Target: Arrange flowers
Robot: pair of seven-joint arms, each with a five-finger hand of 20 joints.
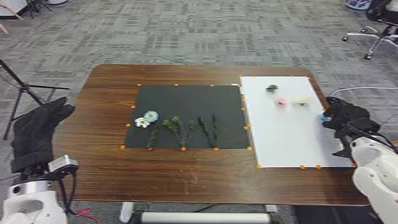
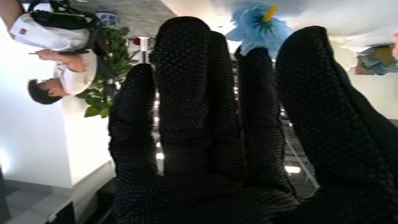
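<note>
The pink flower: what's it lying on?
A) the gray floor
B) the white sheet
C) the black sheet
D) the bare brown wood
B: the head view shows the pink flower on the white sheet, over on the table's right side.

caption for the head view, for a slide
Flower arranging: flowers and stems on a black mat, a pink flower on a white board, robot's right hand beside a blue flower

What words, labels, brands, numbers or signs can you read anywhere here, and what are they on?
None that can be read.
Dark mat and white sheet: no lettering I can make out.
Orange marks along their edges: too small to tell whether anything is written.
White block by the left hand: any label is too small to read.
</note>
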